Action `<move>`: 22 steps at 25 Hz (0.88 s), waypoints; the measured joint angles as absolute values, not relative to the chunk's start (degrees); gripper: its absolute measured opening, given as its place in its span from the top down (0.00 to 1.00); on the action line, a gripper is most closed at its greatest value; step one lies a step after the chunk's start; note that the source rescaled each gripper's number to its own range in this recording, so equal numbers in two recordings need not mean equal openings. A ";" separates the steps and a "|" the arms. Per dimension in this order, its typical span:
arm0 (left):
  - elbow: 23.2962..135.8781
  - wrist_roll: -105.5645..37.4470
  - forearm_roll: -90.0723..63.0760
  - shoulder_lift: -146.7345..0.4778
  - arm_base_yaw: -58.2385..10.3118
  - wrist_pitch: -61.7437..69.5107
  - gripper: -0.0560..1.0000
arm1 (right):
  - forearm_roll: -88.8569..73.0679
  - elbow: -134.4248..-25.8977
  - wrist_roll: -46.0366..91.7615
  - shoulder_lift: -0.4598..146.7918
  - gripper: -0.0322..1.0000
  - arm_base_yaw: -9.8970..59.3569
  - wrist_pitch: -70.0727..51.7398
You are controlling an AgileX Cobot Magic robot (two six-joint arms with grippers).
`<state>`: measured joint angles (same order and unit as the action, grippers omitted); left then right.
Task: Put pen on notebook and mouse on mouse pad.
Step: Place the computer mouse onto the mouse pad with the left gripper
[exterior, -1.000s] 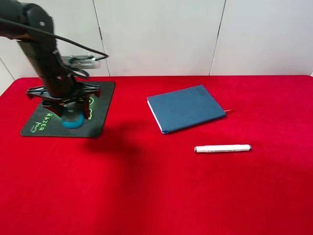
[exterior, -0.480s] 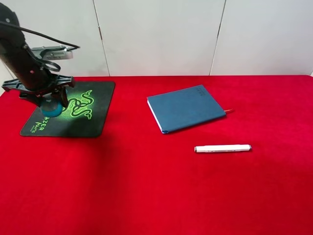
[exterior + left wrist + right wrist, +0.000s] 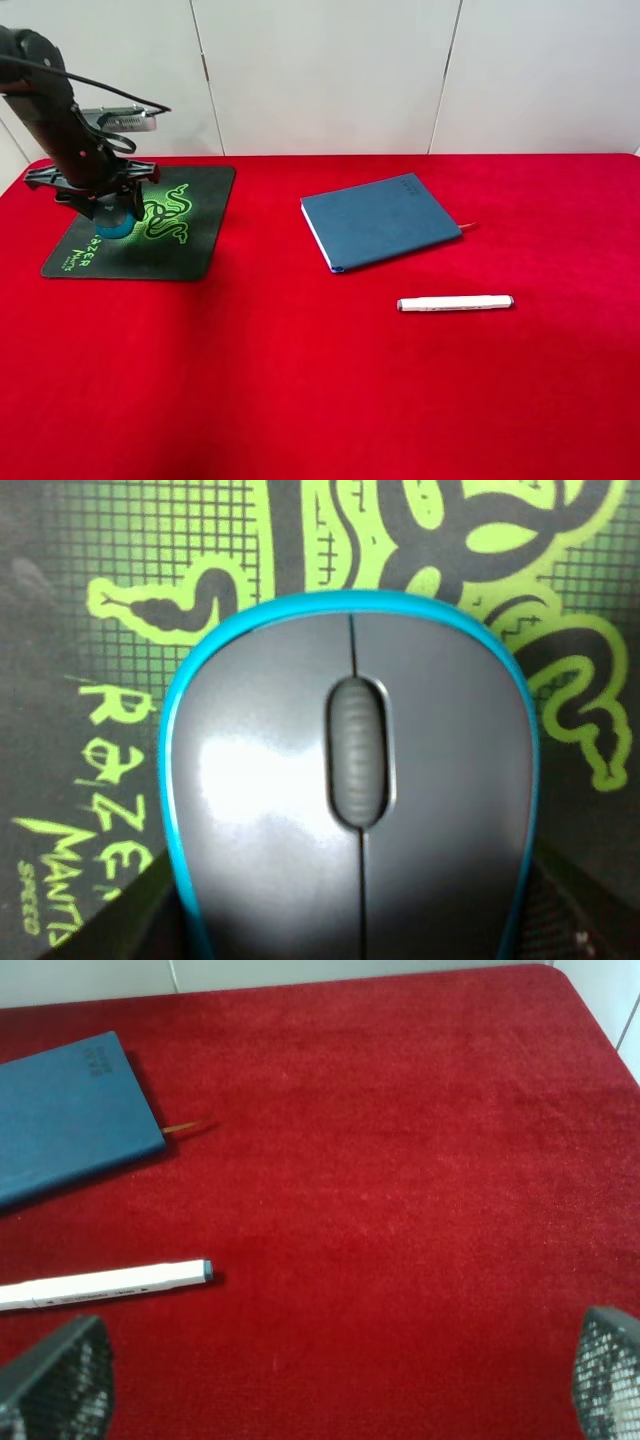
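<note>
Pen (image 3: 455,303) lying crosswise near notebook (image 3: 380,222), left gripper (image 3: 113,213) pinching mouse (image 3: 350,800), right gripper (image 3: 335,1375) spread

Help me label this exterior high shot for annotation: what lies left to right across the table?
mouse pad → notebook → pen. The mouse, gripped by the left gripper, lies within the pad's span, so it is left out.
</note>
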<state>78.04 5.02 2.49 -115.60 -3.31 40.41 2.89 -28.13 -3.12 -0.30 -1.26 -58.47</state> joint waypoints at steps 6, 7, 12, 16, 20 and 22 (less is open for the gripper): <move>78.15 4.91 4.54 -116.86 -3.31 39.81 0.94 | 2.89 -28.13 -3.12 -0.30 0.00 -1.26 -58.47; 78.15 4.91 4.79 -116.86 -3.31 39.81 0.94 | 2.89 -28.13 -3.12 -0.30 0.00 -1.26 -58.47; 78.20 4.91 5.15 -116.86 -3.31 39.32 0.94 | 2.89 -28.13 -3.12 -0.30 0.00 -1.26 -58.47; 78.20 4.89 5.19 -116.86 -3.31 38.90 0.90 | 2.89 -28.13 -3.12 -0.30 0.00 -1.26 -58.47; 78.20 4.84 5.19 -116.86 -3.31 37.26 0.30 | 2.89 -28.13 -3.12 -0.30 0.00 -1.26 -58.47; 78.20 4.84 5.19 -116.86 -3.31 36.93 0.12 | 2.89 -28.13 -3.12 -0.30 0.00 -1.26 -58.47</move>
<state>78.20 4.84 5.19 -116.86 -3.31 36.93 2.89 -28.13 -3.12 -0.30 -1.26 -58.47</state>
